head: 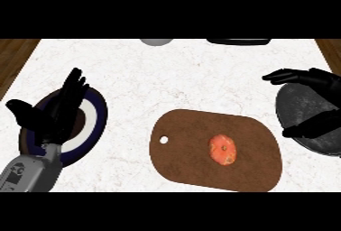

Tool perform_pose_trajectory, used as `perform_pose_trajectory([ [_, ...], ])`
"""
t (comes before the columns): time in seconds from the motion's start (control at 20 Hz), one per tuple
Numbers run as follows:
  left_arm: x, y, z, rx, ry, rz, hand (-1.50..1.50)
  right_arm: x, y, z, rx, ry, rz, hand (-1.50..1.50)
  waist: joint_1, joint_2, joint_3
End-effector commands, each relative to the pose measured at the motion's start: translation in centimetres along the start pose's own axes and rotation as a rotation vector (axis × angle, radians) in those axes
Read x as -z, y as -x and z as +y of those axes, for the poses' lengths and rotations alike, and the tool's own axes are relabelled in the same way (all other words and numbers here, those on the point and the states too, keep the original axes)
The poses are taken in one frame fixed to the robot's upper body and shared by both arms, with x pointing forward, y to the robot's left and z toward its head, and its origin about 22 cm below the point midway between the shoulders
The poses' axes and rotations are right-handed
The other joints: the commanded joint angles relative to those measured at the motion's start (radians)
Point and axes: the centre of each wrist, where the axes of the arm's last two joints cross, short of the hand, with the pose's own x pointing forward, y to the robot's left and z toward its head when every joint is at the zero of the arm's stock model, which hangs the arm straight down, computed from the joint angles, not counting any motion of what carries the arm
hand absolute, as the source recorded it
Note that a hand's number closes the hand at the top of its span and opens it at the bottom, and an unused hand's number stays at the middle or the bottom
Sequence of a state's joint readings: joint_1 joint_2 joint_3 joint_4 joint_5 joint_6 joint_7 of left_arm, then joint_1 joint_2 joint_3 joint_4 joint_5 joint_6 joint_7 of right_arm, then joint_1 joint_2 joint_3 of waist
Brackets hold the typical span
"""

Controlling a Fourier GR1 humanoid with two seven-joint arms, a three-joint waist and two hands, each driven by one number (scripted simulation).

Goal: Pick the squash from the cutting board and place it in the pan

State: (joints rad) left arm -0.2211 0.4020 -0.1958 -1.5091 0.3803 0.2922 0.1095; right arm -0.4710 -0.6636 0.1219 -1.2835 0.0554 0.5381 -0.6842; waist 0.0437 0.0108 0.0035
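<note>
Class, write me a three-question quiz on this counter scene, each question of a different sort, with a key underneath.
1. True or false: the orange squash lies in the dark round pan.
2. What lies under the left hand? A) brown oval cutting board B) dark blue and white round plate C) the pan
3. Fill in: the right hand hovers over the ____, holding nothing.

Key:
1. False; it sits on the cutting board.
2. B
3. pan
</note>
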Motion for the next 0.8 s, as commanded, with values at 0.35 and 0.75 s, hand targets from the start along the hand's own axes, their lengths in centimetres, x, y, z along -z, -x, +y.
perform_pose_trajectory([
  [0.35, 0.1, -1.1, 0.4, -0.009, -0.020, 0.018, 0.00, 8.3, -2.8, 2.3, -0.319, -0.391, -0.083, -1.50, -0.023, -0.010, -0.004],
  [0.75, 0.4, -1.4, 1.0, 0.005, -0.032, -0.002, 0.00, 11.5, -3.7, 3.8, -0.501, -0.728, 0.081, -1.50, -0.023, -0.008, -0.005],
])
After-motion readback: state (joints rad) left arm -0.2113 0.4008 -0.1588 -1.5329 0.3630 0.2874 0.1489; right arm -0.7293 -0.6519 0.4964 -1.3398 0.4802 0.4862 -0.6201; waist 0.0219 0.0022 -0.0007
